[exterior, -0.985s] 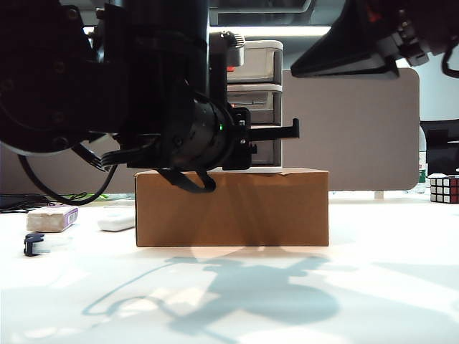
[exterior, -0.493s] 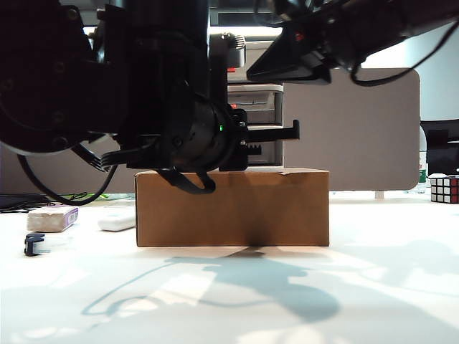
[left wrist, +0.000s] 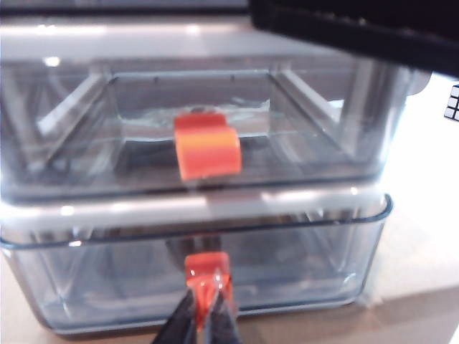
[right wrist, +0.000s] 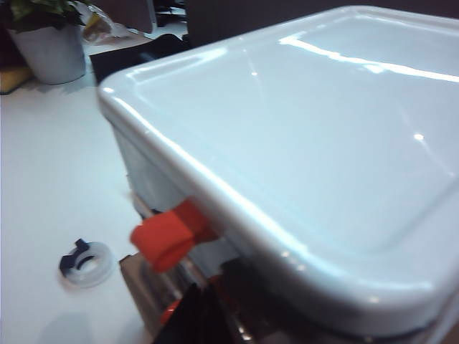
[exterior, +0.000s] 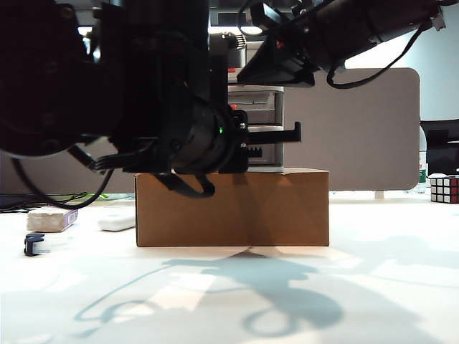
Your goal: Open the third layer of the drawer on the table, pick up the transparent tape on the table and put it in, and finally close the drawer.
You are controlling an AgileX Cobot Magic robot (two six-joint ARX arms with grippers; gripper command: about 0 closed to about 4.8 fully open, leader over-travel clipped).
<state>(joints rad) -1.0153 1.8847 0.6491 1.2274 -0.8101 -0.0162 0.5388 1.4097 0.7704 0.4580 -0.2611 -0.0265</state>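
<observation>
the drawer (exterior: pixel 256 107) stands on a cardboard box (exterior: pixel 232 208) in the middle of the tabletop (exterior: pixel 373 287). its third layer (left wrist: pixel 193 279) lies lowest of 3 tiers, and the left end effector (left wrist: pixel 206 309) is pinched on that layer's tab (left wrist: pixel 208 271). the right end effector (exterior: pixel 276 68) hangs in front of the drawer's upper tiers. left of the box lie a bar (exterior: pixel 117 221), a block (exterior: pixel 51 218) and the transparent tape (exterior: pixel 33 245) (nearest the front). a puzzle cube (exterior: pixel 444 188) sits far right.

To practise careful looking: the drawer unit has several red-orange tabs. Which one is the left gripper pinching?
The left gripper is shut on the lowest tab, on the third layer. The tab above hangs free, with nothing touching it.
</observation>
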